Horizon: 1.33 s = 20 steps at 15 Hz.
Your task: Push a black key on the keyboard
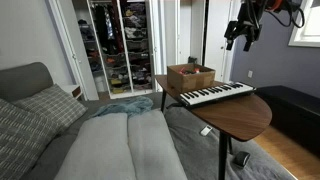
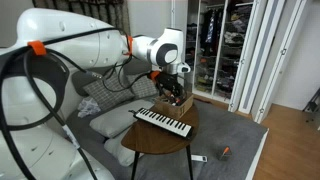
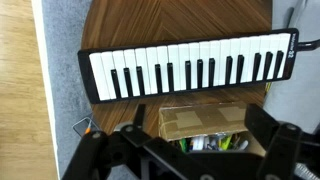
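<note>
Wrist view: keyboard (image 3: 190, 70) lies across the wooden tabletop (image 3: 180, 20), just beside a cardboard box (image 3: 205, 118). Tool (image 3: 190, 130) spread, empty, well above. No black key pressed yet; descent and press remain.

- Gripper (image 3: 188, 135): in the wrist view the fingers (image 3: 110, 155) are dark and out of focus, and their bases are cut off by the bottom edge.
- Cardboard box (image 3: 200, 120): seen between the gripper's fingers. Its near side is hidden behind them. Contents look like colourful pens or markers.
- Table (image 3: 180, 22): the side beyond the keyboard (image 3: 190, 72) from the gripper is cut off by the top edge.
- Mouthpiece (image 3: 306, 44): at the keyboard's end, runs out of the picture at the side edge.
- Arm (image 1: 268, 10): in an exterior view, cut off by the top edge above the gripper.
- Small object on the floor (image 2: 225, 151): well below the gripper, too small to identify.
</note>
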Each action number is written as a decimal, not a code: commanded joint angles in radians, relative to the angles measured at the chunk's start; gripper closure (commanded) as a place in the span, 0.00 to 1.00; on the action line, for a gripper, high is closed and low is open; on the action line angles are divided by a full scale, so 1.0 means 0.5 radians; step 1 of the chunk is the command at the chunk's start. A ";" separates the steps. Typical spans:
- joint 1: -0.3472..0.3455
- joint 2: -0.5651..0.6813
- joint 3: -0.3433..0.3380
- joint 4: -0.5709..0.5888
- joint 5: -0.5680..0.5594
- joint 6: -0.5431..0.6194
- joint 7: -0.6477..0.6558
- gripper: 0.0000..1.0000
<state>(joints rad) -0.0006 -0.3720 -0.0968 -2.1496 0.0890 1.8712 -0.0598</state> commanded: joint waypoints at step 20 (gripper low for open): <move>-0.040 0.683 0.127 0.284 -0.471 -0.049 -0.013 0.39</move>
<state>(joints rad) -0.0097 -0.0632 -0.0317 -2.0419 -0.1181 1.8704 -0.0497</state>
